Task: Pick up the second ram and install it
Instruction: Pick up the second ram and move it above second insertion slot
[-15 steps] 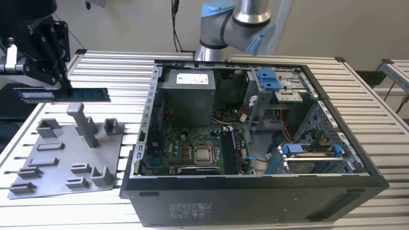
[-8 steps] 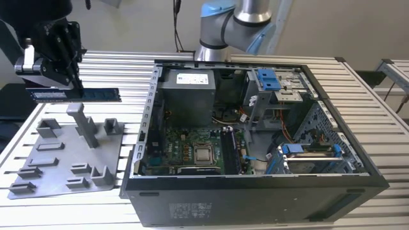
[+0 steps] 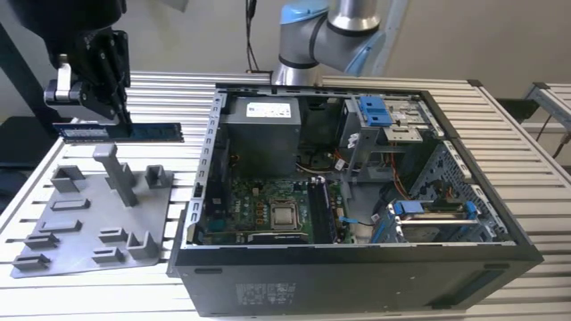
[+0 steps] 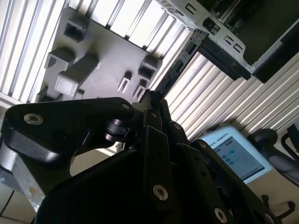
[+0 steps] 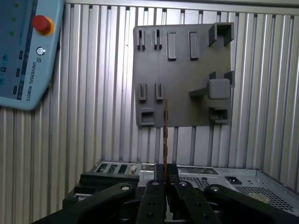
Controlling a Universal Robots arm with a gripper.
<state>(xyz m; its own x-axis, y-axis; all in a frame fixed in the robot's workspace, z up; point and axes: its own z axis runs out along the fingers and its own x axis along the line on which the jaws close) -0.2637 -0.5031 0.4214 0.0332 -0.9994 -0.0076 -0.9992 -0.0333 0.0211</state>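
Over at the exterior view's left, the gripper (image 3: pixel 109 115) hangs in the air with its fingers pinched shut on the memory stick (image 3: pixel 120 132). The stick is blue with a pale label. It is held level and long-side out, with an end poking out on each side of the fingers. It is clear of everything, up above the far end of the grey plastic tray (image 3: pixel 89 224) with its upright posts and small slots.

In the first wrist view the memory stick (image 5: pixel 165 135) shows edge-on as a thin line rising from the closed gripper (image 5: pixel 166 179), with the tray (image 5: pixel 182 70) behind it on the slatted metal table (image 5: pixel 93 140).

The open computer case (image 3: pixel 357 274) sits to the exterior view's right of the tray, its green circuit board (image 3: pixel 267 200) laid bare, well apart from the stick.
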